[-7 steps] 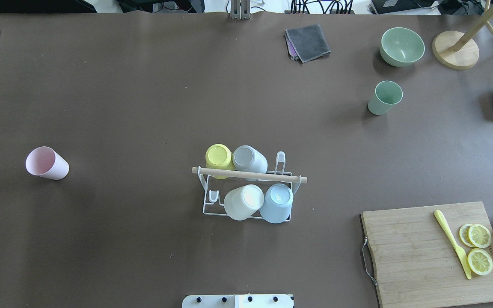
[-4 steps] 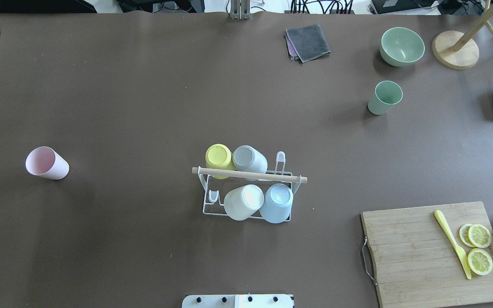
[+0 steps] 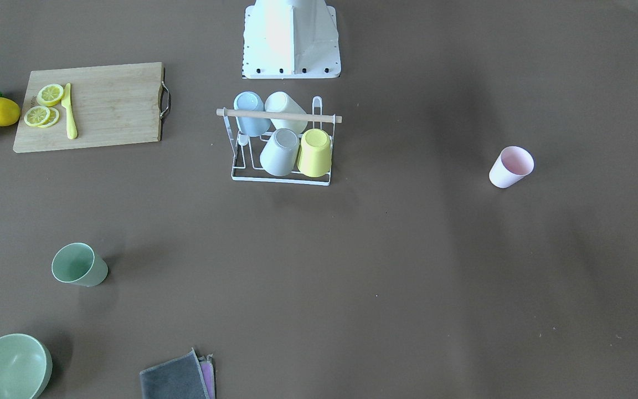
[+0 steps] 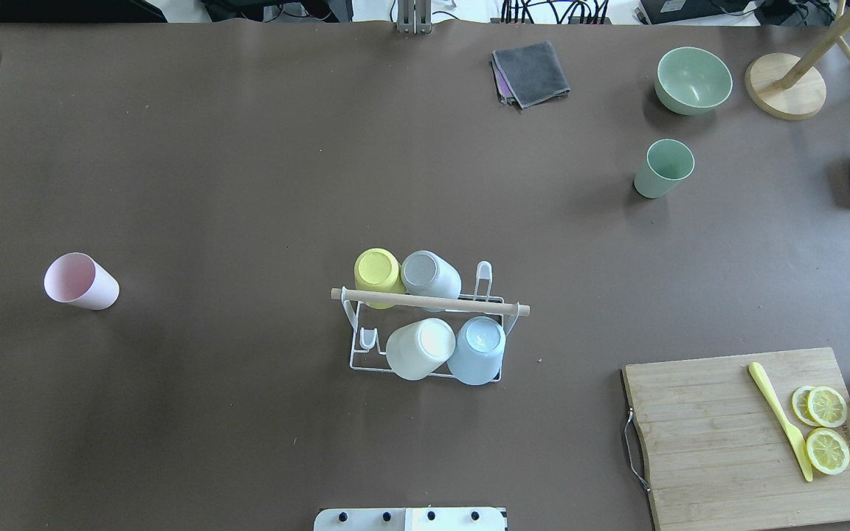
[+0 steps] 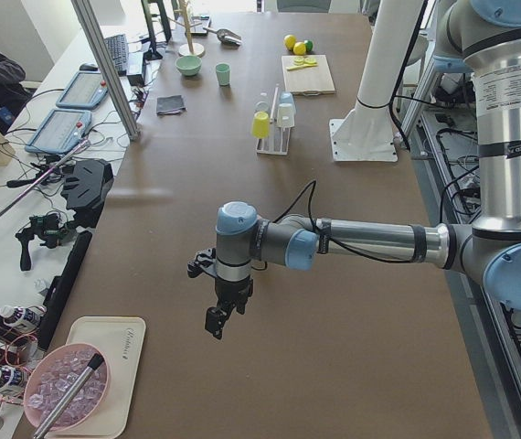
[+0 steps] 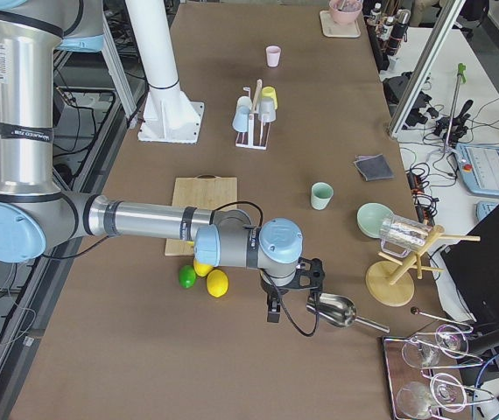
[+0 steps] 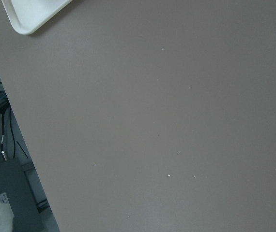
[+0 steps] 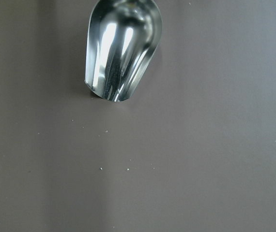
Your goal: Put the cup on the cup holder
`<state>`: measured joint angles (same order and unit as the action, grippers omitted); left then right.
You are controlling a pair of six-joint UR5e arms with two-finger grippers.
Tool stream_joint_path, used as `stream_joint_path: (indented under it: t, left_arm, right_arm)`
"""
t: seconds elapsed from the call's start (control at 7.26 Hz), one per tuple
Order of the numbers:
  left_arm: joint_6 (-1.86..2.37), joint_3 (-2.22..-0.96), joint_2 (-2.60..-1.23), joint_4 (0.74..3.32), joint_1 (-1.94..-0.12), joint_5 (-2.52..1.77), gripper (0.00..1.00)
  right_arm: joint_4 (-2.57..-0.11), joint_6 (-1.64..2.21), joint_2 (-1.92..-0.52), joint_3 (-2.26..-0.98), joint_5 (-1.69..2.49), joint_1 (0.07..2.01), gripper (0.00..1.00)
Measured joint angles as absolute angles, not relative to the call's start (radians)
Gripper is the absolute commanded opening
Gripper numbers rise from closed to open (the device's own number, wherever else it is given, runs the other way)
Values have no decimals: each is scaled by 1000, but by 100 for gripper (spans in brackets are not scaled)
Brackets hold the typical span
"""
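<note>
Brown tabletop (image 4: 248,169) has the cup holder (image 4: 429,301) at centre, with the pink cup (image 4: 82,281) and green cup (image 4: 662,169) standing well apart on either side. Grip one by its wall, invert it, and lower it straight over a bare prong (image 4: 370,338). Whether the far-off left gripper (image 5: 217,322) and right gripper (image 6: 273,311) are open, I cannot tell.

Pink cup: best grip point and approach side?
Side wall at mid-height, coming in level from the side, likely with the left gripper. The pink cup stands upright, mouth up, on the robot's left; a side hold leaves the mouth free to flip onto an empty prong of the cup holder.
</note>
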<state>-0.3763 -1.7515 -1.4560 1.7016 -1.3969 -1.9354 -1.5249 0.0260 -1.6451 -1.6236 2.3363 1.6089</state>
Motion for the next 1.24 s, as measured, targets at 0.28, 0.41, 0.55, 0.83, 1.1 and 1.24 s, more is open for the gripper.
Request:
stream_joint_path:
  t: [0.28,0.41,0.55,0.83,1.1,1.24]
  left_arm:
    - [-545,-1790,-1543,1615,-1363,-1817,98]
    - [-580,-1832,-1562,1584,-1323,-1735,98]
    - [-593,-1876,-1570,1548,-1269,-1647,98]
    - [-602,-1949,-1635,1377,-1152,-1500,98]
    - [-659,-1964,-1791,1125,-1012,-1398,98]
    - [-699,-1953,-1880,1002,-934,-1342,98]
  right_arm:
    - [-1526,23,-1654,-1655,2334,1608,100]
    - [-1526,21,-1658,-1667,2330,1608,100]
    - [-1525,21,-1662,-1676,2327,1609,100]
    - [-1525,21,-1659,-1687,2303,1608,100]
    - [-1526,24,-1649,-1705,2292,1601,100]
    - [-1528,28,-1637,-1723,2291,1579,100]
